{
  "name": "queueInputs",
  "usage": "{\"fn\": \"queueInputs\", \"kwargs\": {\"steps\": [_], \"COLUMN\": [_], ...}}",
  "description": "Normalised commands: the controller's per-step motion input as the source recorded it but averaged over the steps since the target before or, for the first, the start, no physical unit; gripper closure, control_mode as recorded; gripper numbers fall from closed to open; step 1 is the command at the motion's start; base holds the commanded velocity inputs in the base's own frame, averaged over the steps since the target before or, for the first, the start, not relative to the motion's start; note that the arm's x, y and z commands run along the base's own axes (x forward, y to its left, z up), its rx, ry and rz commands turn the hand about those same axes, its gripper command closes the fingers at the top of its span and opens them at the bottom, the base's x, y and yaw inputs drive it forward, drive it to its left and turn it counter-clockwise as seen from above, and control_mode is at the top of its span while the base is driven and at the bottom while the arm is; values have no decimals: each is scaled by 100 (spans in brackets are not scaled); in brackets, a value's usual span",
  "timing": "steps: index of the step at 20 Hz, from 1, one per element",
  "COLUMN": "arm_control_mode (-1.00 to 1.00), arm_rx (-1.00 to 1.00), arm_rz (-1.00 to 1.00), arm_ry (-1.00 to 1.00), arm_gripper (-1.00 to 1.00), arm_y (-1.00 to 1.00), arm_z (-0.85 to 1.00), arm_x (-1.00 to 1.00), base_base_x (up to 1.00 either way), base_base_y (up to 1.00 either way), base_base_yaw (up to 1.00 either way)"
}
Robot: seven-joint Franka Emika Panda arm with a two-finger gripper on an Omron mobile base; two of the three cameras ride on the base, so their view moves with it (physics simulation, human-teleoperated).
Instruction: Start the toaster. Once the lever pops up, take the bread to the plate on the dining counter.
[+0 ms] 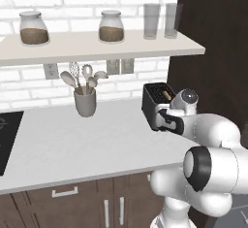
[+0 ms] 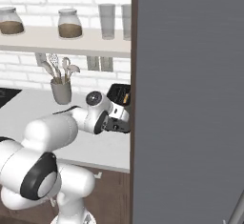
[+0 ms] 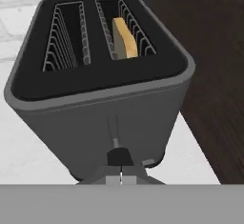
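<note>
The end effector point(image 3: 120, 176), clenched and empty, presses at the lever point(image 3: 119, 157) low on the narrow front face of the toaster point(image 3: 102, 82), which stands on the worktop point(image 1: 72, 144) beside a dark cabinet point(image 3: 205, 75). The bread point(image 3: 125, 39) sits sunk in the right-hand slot. Toasting looks barely begun; carrying the slice to the plate remains.

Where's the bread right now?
The bread stands in the right-hand slot of the toaster in the hand view, on the grey worktop beside the dark cabinet wall, with the shut gripper at the toaster's front.

White arm point(image 1: 213, 139) w/ dark joints
</note>
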Motion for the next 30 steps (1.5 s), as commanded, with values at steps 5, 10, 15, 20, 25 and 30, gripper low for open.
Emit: {"fn": "queueInputs", "kwargs": {"steps": [5, 10, 15, 20, 25, 30], "arm_control_mode": [-100, -100, -100, -100, -100, -100], "arm_rx": [3, -1, -2, 0, 0, 0], "arm_rz": [0, 0, -1, -6, 0, 0], "arm_ry": [4, 1, -1, -3, -1, 0], "arm_gripper": [100, -100, -100, -100, -100, -100], "arm_y": [0, -1, -22, -9, 0, 0], "arm_z": [100, 49, 0, 0, 0, 0], "arm_x": [3, 7, 7, 0, 0, 0], "base_base_x": [0, 0, 0, 0, 0, 0], "base_base_y": [0, 0, 0, 0, 0, 0], "base_base_yaw": [0, 0, 0, 0, 0, 0]}}
